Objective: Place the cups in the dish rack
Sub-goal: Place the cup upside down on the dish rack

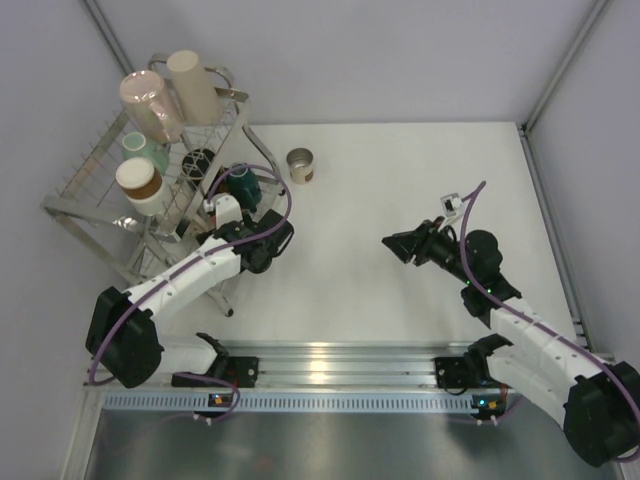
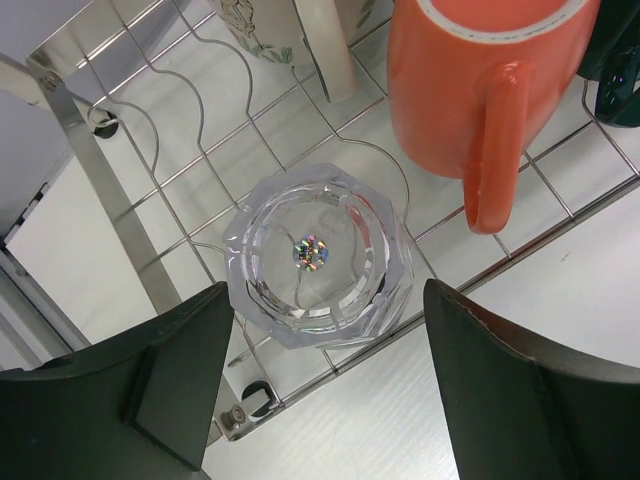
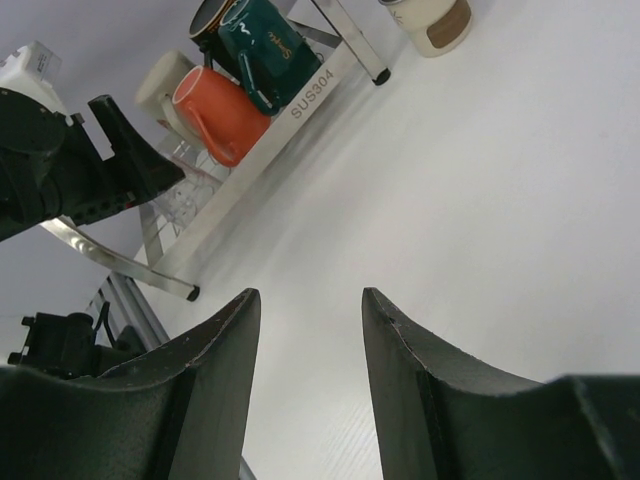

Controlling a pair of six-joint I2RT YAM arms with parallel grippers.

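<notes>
Left pincer (image 2: pixel 325 290): open wide. Your two black fingers stand one to each side of the clear faceted glass cup (image 2: pixel 318 255), and no grip on it shows.
Glass cup: one. It sits on the wires at the near edge of the silver wire dish rack (image 2: pixel 105 195), between and just beyond your fingertips. The left finger is just beside its rim; the right one is a little apart.
Orange mug (image 2: pixel 450 90): one, in the rack just right of the glass, its handle turned toward your wrist camera.
Same tier, further along: three, a cream cup (image 3: pixel 160 75), a teal mug (image 3: pixel 265 40) and a dark mug (image 3: pixel 210 18).
Rest of the rack: four, a tall pink cup (image 1: pixel 150 100), a tall beige cup (image 1: pixel 192 85), a white cup with a green inside (image 1: pixel 145 150) and a white cup with a brown band (image 1: pixel 138 185).
Outside the rack: one small round cup (image 1: pixel 300 165), standing on the white counter (image 1: pixel 400 180) near the rack's right end and well apart from both pincers.
Right pincer (image 3: pixel 310 295): parted with nothing between its fingers, over the counter, well apart from the rack.
Tally: nine cups in the rack, one on the counter, one rack, two pincers.
</notes>
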